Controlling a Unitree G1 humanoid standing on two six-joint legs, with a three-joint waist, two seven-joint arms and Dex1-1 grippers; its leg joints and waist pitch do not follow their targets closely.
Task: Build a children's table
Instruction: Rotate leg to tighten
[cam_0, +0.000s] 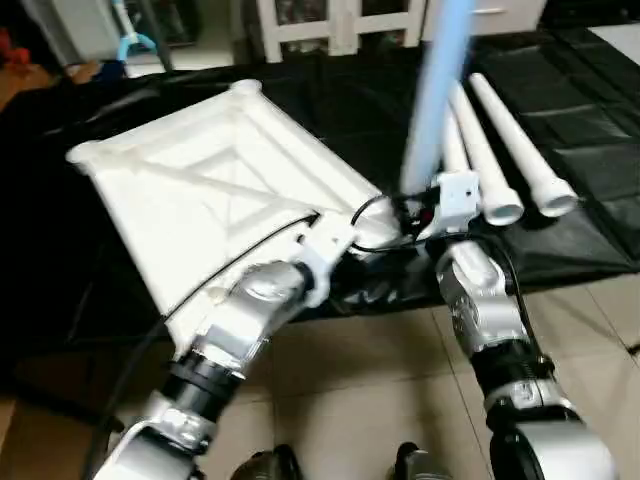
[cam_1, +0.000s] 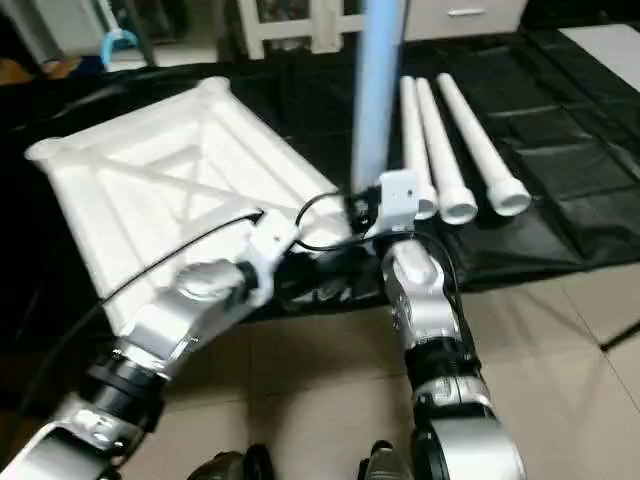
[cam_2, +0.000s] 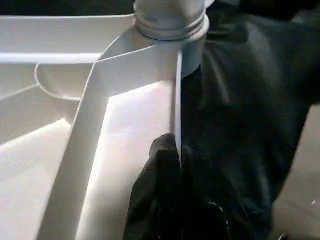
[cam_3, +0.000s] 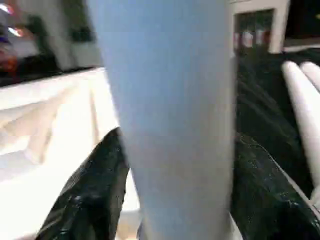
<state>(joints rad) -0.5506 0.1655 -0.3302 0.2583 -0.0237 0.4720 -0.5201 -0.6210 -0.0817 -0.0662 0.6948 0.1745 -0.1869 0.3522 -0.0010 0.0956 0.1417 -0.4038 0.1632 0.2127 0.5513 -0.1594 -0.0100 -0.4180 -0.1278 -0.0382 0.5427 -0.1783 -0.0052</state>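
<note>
We see the tabletop (cam_0: 215, 185) lying ribbed side up on the black-covered work table (cam_0: 590, 150), occupying the left and centre of the head views; its X-ribs and round corner sockets face upward.

One leg (cam_0: 435, 95) stands upright at the tabletop's near right corner, rising out through the top centre of the frame; in the left wrist view its threaded base (cam_2: 170, 20) sits in the corner socket.

Right gripper (cam_3: 172, 200): the black fingers (cam_3: 85, 195) stand on either side of the upright leg, one at lower left and one at lower right of the right wrist view; the jaws are spread to about the tube's width; we cannot tell whether the pads press on it or stand slightly off.

Left gripper (cam_2: 177, 165): closed narrow on the thin edge wall of the tabletop just beside the corner socket, at the bottom centre of the left wrist view.

Three more legs (cam_0: 520, 150) lie side by side on the black covering at the upper right, wide ends toward the robot, near the upright leg; tan floor tiles (cam_0: 380, 380) fill the lower part of the frame.
</note>
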